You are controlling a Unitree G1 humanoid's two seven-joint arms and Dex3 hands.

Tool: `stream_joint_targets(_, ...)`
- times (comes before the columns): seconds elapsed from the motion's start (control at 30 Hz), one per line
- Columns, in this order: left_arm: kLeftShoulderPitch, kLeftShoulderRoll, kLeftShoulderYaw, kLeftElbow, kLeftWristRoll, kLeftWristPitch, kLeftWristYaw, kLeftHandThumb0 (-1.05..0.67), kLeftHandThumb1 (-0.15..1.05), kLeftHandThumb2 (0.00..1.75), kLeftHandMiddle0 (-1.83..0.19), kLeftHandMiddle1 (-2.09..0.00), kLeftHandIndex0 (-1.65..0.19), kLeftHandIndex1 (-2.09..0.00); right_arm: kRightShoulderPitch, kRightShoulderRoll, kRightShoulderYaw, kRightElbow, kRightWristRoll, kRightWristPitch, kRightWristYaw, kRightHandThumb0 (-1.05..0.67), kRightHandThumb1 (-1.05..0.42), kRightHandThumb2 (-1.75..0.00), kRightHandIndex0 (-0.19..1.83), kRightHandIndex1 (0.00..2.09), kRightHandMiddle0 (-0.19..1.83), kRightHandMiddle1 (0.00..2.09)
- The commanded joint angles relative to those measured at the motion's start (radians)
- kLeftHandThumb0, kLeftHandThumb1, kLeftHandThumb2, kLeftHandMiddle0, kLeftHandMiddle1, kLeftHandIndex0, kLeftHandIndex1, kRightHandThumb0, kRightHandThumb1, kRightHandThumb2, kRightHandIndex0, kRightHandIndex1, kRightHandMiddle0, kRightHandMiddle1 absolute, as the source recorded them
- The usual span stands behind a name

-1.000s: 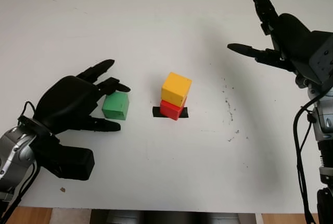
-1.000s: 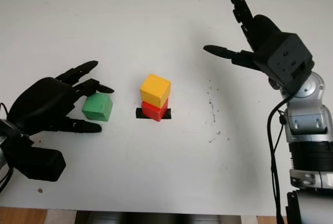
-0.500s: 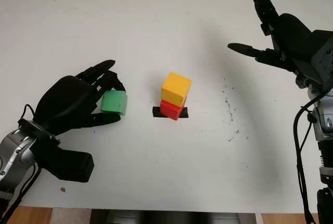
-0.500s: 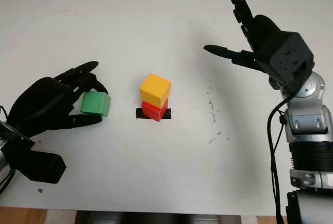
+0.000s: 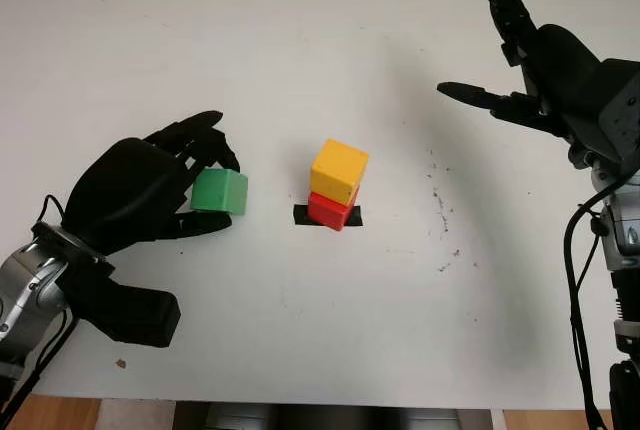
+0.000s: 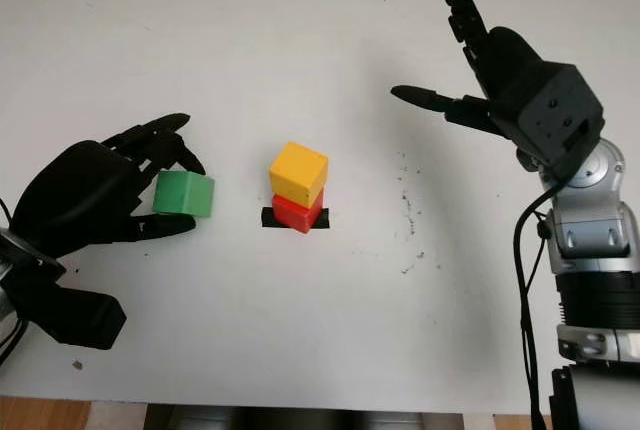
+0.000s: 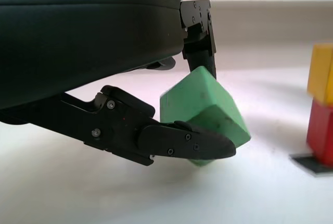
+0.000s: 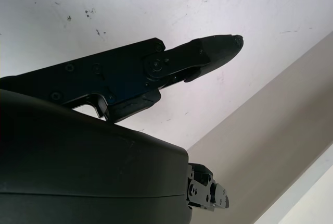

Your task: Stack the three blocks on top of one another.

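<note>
left hand (image 5: 140, 190): fingers (image 7: 177, 138) clamped on green block (image 5: 220, 191), tilted
right hand (image 5: 540, 60): open, raised over bench (image 5: 300, 50)
yellow block (image 5: 338, 171): atop red block (image 5: 330, 211)

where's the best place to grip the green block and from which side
Grip the green block across two opposite flat side faces, coming from its left, away from the yellow block stacked on the red block. The left hand already pinches it that way, slightly tilted; the top and bottom faces stay free for placing.
</note>
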Motion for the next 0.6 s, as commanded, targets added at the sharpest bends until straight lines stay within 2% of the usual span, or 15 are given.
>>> stream_joint_targets(0.0,-0.040,0.025,0.027,0.000,-0.023,-0.008,0.005,-0.46,1.05,0.43,-0.30,-0.11,0.01,-1.72,0.007,-0.006,-0.006,0.002,0.001,-0.013,-0.005,-0.66,-1.05,-0.09,-0.19,0.00,-0.19,0.00)
stream_joint_targets(0.03,-0.060,0.030,0.031,-0.001,-0.036,-0.009,-0.004,-0.45,1.05,0.45,-0.28,-0.10,0.06,-1.71,0.007,-0.007,-0.004,0.004,-0.004,-0.017,-0.008,-0.66,-1.05,-0.08,-0.19,0.00,-0.19,0.00)
stream_joint_targets(0.17,-0.139,0.043,0.034,0.002,-0.091,-0.014,-0.042,-0.46,1.05,0.38,-0.32,-0.12,-0.08,-1.54,0.003,-0.006,0.001,0.013,-0.019,-0.024,-0.015,-0.67,-1.05,-0.09,-0.19,0.00,-0.19,0.00)
stream_joint_targets(0.3,-0.223,0.050,0.024,0.012,-0.139,-0.032,-0.092,-0.47,1.05,0.36,-0.35,-0.13,-0.09,-1.71,-0.001,-0.003,0.004,0.021,-0.023,-0.034,-0.018,-0.68,-1.05,-0.09,-0.19,0.00,-0.19,0.00)
stream_joint_targets(0.4,-0.283,0.041,0.013,0.041,-0.240,-0.046,-0.176,-0.46,1.05,0.35,-0.36,-0.14,-0.11,-1.76,-0.006,-0.002,0.010,0.030,-0.028,-0.043,-0.021,-0.67,-1.05,-0.10,-0.19,0.00,-0.19,0.00)
stream_joint_targets(0.47,-0.326,0.024,0.005,0.058,-0.340,-0.028,-0.257,-0.47,1.05,0.33,-0.37,-0.14,-0.19,-1.55,-0.009,0.000,0.015,0.034,-0.042,-0.044,-0.032,-0.69,-1.05,-0.10,-0.19,0.00,-0.19,0.00)
stream_joint_targets(0.57,-0.387,-0.014,-0.010,0.097,-0.504,0.011,-0.383,-0.47,1.05,0.31,-0.39,-0.14,-0.28,-1.46,-0.013,0.000,0.018,0.042,-0.050,-0.055,-0.035,-0.69,-1.05,-0.09,-0.19,0.00,-0.19,0.00)
